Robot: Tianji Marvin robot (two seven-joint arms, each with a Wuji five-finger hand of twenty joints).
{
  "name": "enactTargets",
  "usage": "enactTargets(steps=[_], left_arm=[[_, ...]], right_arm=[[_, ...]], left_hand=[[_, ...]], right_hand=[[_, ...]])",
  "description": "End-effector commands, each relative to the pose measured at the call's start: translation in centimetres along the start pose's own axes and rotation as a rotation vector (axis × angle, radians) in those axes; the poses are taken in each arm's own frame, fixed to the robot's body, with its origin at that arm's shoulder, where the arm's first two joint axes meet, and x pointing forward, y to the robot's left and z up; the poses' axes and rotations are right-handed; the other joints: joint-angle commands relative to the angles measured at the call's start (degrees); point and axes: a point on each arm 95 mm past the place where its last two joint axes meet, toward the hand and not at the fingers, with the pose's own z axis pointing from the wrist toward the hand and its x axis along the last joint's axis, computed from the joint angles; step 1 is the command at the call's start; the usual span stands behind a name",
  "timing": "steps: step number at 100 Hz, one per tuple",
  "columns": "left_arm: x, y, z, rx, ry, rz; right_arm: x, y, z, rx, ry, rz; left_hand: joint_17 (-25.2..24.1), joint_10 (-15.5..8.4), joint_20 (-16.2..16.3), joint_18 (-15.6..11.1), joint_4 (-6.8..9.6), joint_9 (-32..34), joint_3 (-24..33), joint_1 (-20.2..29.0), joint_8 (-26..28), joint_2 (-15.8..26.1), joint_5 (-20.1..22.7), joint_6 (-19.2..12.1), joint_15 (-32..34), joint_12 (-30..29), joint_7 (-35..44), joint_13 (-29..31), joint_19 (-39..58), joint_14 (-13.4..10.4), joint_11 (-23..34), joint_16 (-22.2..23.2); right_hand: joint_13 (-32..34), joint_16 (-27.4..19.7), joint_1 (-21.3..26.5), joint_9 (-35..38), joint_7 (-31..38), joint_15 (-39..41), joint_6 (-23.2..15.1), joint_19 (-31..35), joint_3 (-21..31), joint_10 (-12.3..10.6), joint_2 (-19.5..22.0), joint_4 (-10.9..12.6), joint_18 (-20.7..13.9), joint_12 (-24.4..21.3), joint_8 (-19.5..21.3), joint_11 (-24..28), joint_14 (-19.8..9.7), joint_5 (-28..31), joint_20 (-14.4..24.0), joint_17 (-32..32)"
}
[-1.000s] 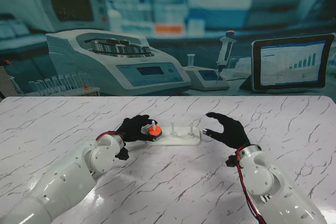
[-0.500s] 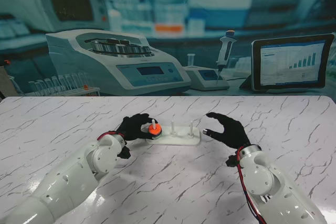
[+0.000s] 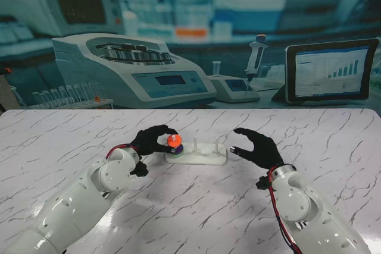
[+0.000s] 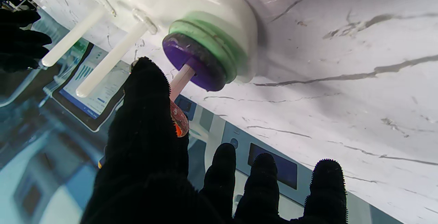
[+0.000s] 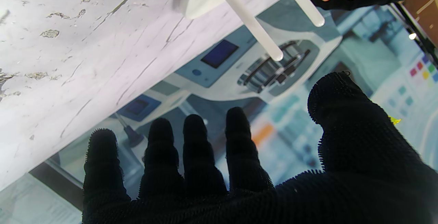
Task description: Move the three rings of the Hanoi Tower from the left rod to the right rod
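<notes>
Spanning the stand view, a white marble table (image 3: 196, 206) is lying before a printed lab backdrop (image 3: 149, 69) of machines and a tablet. On it a white base (image 3: 202, 157) is sitting between the hands, just beside the left hand (image 3: 152, 142) and near the right hand (image 3: 257, 147). The left hand is pinching the orange ring (image 3: 173, 141), raised near the left rod's tip. The left wrist view is showing the green ring (image 4: 219, 42) and purple ring (image 4: 191, 63) stacked low on that rod (image 4: 179, 80), with the orange ring hanging clear of them. The right wrist view is showing the right hand's fingers (image 5: 195, 148) spread, holding nothing, and two bare rods (image 5: 249, 22).
</notes>
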Motion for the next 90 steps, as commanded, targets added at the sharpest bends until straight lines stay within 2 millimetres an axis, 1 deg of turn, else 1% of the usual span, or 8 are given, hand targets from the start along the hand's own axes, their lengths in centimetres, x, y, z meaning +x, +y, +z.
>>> enactTargets(steps=[1,19,39,53,62,75,90], left_arm=[[0.7,-0.6,0.0,0.006,0.037,0.001],[1.5,-2.1,-0.4,0.014,0.059,0.004],[2.3,-3.2,-0.8,0.019,0.079,0.015],[2.9,-3.7,-0.9,0.024,0.098,0.007],[3.4,-3.9,-0.8,0.027,0.113,-0.001],[4.2,-4.2,-0.4,0.026,0.138,0.003],[5.0,-4.0,0.2,0.014,0.163,-0.008]], right_arm=[[0.2,-0.5,-0.1,0.004,0.003,0.013],[0.2,-0.6,-0.1,0.004,0.003,0.017],[0.1,-0.6,-0.1,0.000,0.000,0.019],[0.1,-0.5,-0.1,-0.002,-0.001,0.019],[0.1,-0.5,-0.1,-0.003,-0.002,0.019],[0.1,-0.5,-0.1,-0.011,-0.004,0.018],[0.0,-0.2,-0.2,-0.023,-0.007,0.014]], left_hand=[[-0.7,-0.5,0.5,1.3,-0.24,1.9,1.8,5.2,2.4,4.1,4.1,-5.4,0.5,0.4,6.7,0.9,1.5,-0.4,-0.2,0.7],[-0.8,-0.5,0.4,1.4,-0.59,2.4,1.4,6.0,2.7,3.6,4.9,-5.2,0.3,0.4,7.2,1.0,1.3,-0.2,-0.2,0.6],[-0.7,-0.3,0.3,1.4,-0.63,2.7,1.3,6.1,2.7,3.4,5.1,-4.8,0.2,0.3,7.2,0.9,1.3,0.0,-0.4,0.6],[-0.7,-0.1,0.3,1.6,-0.68,2.8,1.1,5.7,2.7,3.6,5.2,-4.2,0.2,0.3,6.9,0.9,1.1,0.2,-0.5,0.5],[-0.7,0.0,0.2,1.6,-0.69,2.7,1.3,6.3,2.7,3.6,5.4,-4.1,0.2,0.3,6.9,1.0,1.1,0.3,-0.6,0.5],[-0.6,0.0,0.2,1.5,-0.72,2.8,1.3,6.5,2.8,3.5,5.5,-4.2,0.2,0.3,6.8,1.0,1.1,0.3,-0.6,0.6],[-0.5,0.0,0.3,1.6,-0.75,2.7,1.2,6.4,2.8,3.6,5.5,-3.9,0.2,0.3,6.7,1.0,1.1,0.3,-0.6,0.6]], right_hand=[[0.9,0.7,-0.2,-0.2,0.4,0.3,0.6,-0.3,-0.2,-0.3,0.9,0.9,-0.5,0.4,-0.6,0.1,0.5,0.4,0.8,-0.9],[0.8,0.7,-0.1,0.0,0.5,0.3,0.7,-0.3,-0.2,-0.1,0.8,0.9,-0.3,0.5,-0.6,0.3,0.6,0.5,0.7,-0.9],[0.9,0.7,-0.1,-0.1,0.5,0.4,0.7,-0.3,-0.2,-0.2,0.9,0.8,-0.3,0.5,-0.6,0.4,0.6,0.5,0.7,-0.9],[0.9,0.7,-0.1,-0.1,0.5,0.5,0.6,-0.3,-0.3,-0.1,1.0,0.8,-0.2,0.4,-0.6,0.4,0.6,0.5,0.7,-0.9],[0.9,0.7,-0.2,-0.2,0.5,0.5,0.5,-0.3,-0.3,-0.3,1.1,0.8,-0.2,0.4,-0.6,0.3,0.6,0.4,0.8,-0.9],[0.9,0.7,-0.2,-0.4,0.4,0.4,0.4,-0.3,-0.3,-0.4,1.2,0.9,-0.3,0.4,-0.6,0.2,0.5,0.4,0.8,-0.9],[0.9,0.7,-0.2,-0.4,0.4,0.4,0.4,-0.3,-0.4,-0.4,1.2,0.9,-0.4,0.4,-0.7,0.1,0.4,0.3,0.8,-0.9]])
